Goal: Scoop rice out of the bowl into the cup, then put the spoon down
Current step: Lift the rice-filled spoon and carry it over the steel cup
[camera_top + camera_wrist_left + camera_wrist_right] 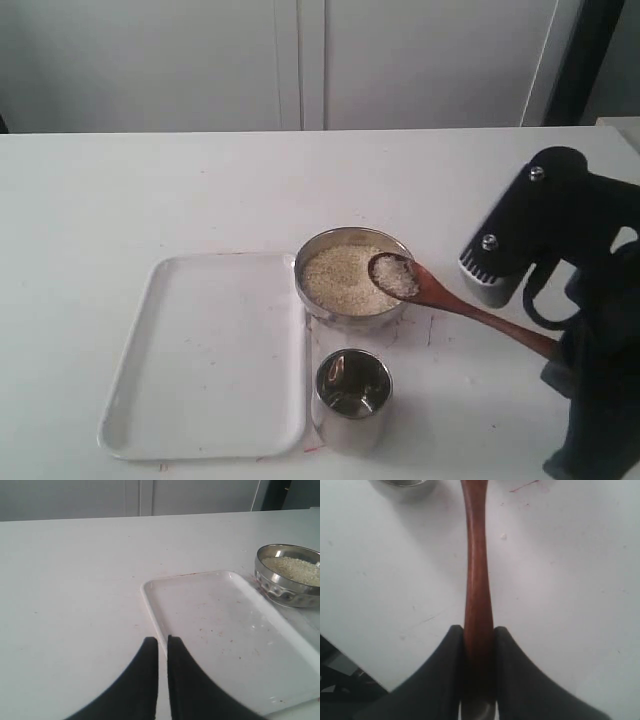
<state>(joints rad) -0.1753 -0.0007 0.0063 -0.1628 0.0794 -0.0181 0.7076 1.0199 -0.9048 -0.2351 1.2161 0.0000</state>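
The shiny steel bowl holds off-white rice and stands mid-table. The same bowl and rice also show in the left wrist view. The steel cup stands just in front of the bowl. My right gripper is shut on the handle end of the brown wooden spoon. The spoon's small bowl, heaped with rice, hovers over the bowl's right rim. In the right wrist view the gripper clamps the spoon. My left gripper is slightly open and empty, over the tray's near edge.
A white rectangular tray lies left of the bowl and cup, and it appears as the tray in the left wrist view. The right arm's black body stands at the table's right side. A white wall rises behind the table.
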